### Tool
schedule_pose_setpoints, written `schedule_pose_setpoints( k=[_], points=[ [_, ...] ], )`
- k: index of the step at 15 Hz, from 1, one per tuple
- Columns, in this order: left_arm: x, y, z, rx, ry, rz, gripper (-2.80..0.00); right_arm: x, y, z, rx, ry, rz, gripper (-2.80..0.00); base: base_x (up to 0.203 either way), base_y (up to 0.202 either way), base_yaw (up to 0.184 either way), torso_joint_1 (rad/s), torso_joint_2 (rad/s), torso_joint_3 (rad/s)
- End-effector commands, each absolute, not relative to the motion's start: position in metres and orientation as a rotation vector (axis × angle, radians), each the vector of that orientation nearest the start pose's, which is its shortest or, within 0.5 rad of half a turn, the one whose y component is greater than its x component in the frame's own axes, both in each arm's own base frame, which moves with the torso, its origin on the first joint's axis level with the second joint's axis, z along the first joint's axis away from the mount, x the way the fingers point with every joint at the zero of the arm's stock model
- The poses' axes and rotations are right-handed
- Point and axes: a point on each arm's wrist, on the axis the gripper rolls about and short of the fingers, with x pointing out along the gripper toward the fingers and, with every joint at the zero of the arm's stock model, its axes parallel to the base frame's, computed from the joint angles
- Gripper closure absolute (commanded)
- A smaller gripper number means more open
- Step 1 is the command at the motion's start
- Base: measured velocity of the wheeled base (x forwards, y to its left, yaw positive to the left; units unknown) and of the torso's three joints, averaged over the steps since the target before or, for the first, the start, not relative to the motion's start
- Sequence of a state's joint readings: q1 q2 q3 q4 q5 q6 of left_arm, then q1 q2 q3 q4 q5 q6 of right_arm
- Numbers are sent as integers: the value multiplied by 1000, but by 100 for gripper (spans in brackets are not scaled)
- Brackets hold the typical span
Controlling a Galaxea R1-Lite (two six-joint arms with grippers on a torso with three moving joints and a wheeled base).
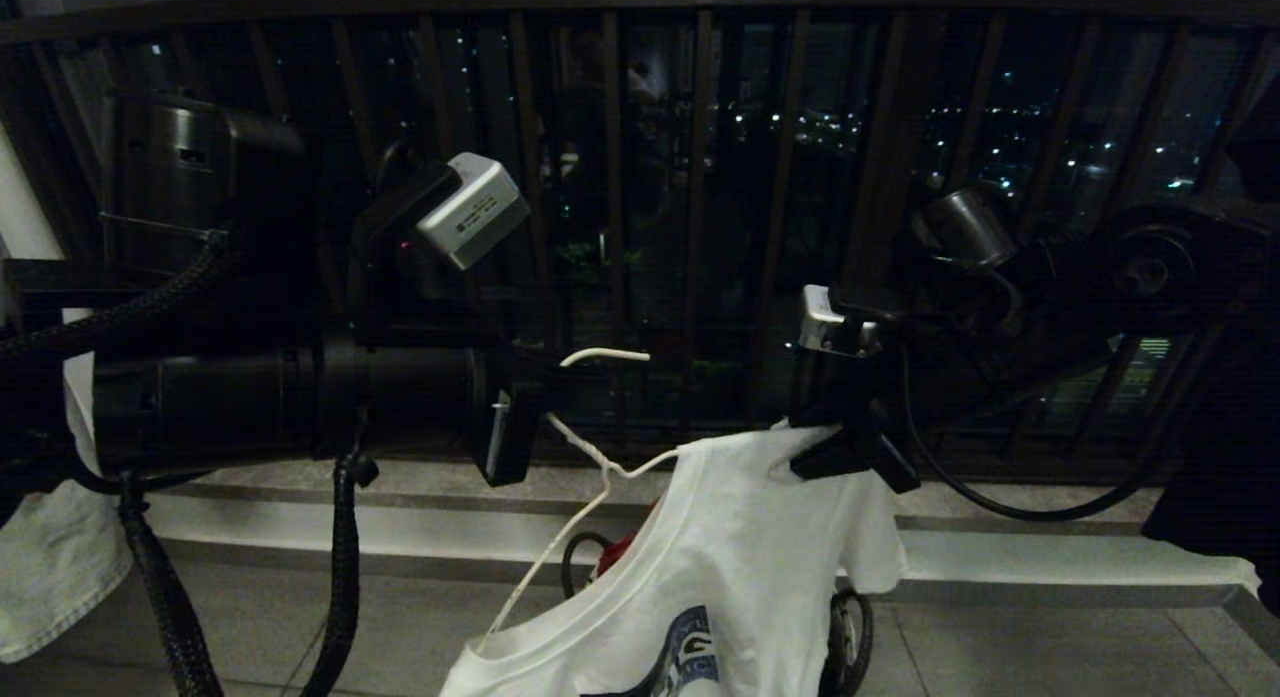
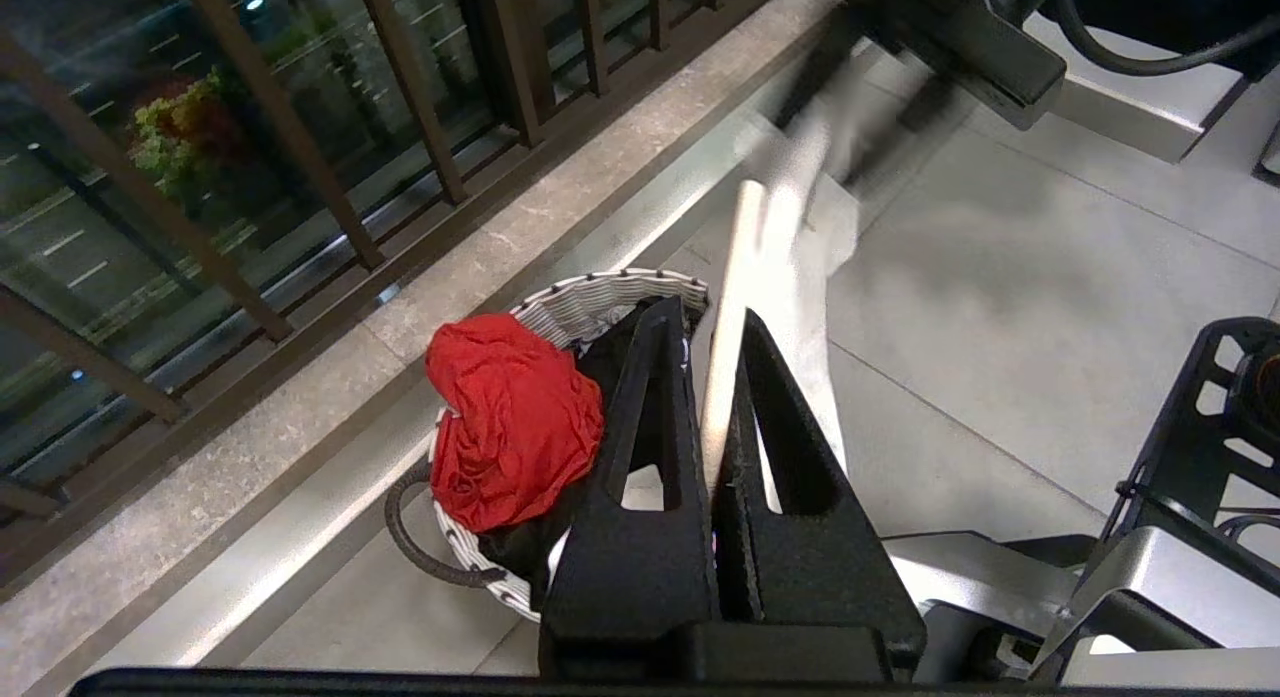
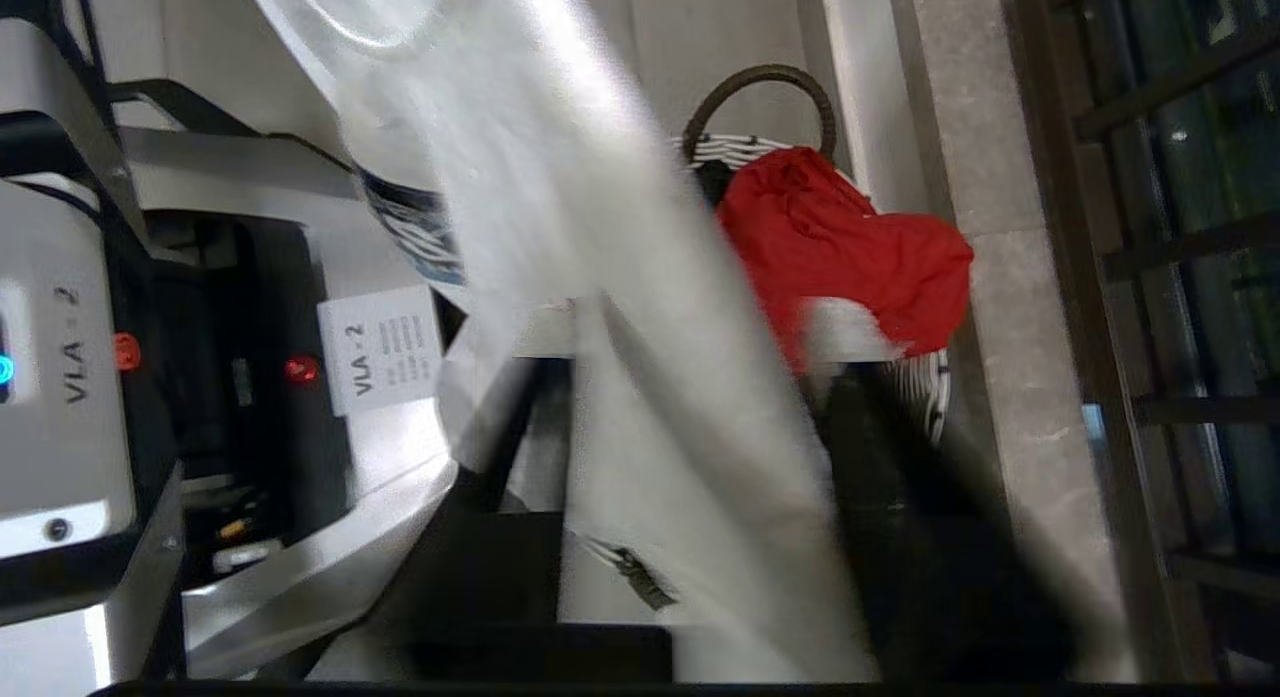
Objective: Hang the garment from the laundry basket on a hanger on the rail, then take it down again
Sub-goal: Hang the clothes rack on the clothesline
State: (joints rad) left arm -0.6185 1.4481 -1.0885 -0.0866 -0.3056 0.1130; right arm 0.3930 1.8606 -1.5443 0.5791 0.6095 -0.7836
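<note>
While hanging: the white short-sleeved T-shirt [image 1: 740, 567] is draping over the thin cream-white wire hanger [image 1: 590, 457].
Left claw [image 2: 712, 397]: clenching that hanger's wire.
Right claw [image 1: 850, 452]: gripping the shirt's shoulder.
Round woven basket [image 2: 600, 302]: sitting below on the floor.

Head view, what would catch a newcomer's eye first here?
The white T-shirt with a dark blue print, hanging mid-frame in front of the dark barred window. The right hand grips it at one shoulder, while the left hand is shut on the thin cream wire hanger beside the collar. In the wrist views, a bright red cloth stands out, heaped in the round laundry basket on the floor by the window ledge.
</note>
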Motion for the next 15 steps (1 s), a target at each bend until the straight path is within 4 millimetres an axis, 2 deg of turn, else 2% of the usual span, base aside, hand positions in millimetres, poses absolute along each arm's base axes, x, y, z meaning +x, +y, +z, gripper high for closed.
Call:
schedule_pose_setpoints(
  k=[1,6,7,12,15],
  points=[
    [201,-151,280,148,225,-934,0,304,140,230,-569,501,1239,0,0,0,0,0,0,0],
    [205,-154,276,155,239,-935,0,295,137,233,-569,497,1239,0,0,0,0,0,0,0],
    [205,-154,276,155,241,-935,-280,294,136,234,-569,496,1239,0,0,0,0,0,0,0],
    [206,-153,276,163,234,-927,-280,290,131,238,-566,491,1226,0,0,0,0,0,0,0],
    [206,-151,278,187,219,-886,-280,290,119,236,-554,510,1197,0,0,0,0,0,0,0]
  ],
)
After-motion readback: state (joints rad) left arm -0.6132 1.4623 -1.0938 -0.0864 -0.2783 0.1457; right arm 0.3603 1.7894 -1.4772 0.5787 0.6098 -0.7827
